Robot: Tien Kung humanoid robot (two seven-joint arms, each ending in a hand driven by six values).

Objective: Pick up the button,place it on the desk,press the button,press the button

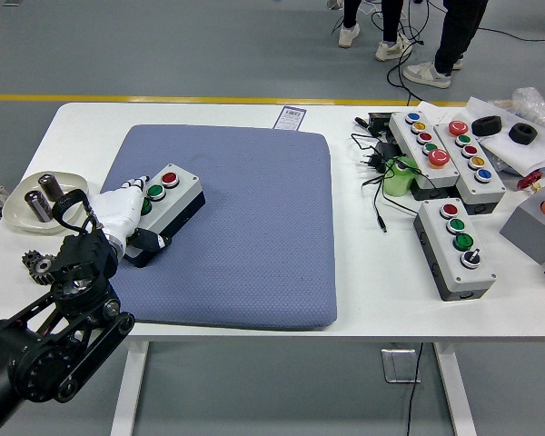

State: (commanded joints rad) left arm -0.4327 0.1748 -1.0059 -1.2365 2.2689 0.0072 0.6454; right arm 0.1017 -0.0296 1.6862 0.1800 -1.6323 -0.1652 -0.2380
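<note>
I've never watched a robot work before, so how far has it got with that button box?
The button box already sits on the blue mat, but the placing is still to come. In hand: the left hand is on the box's near end, over its lower buttons. Whether it is pressing one I cannot tell. The red button and green button show untouched. The right arm is out of view.

Bright, even overhead light fills the scene, leaving only faint, soft shadows beneath the white table [254,113] and around the blue mat [245,227]. Focus stays sharp throughout; no glare, slight wide-angle bowing along the table's edges.
</note>
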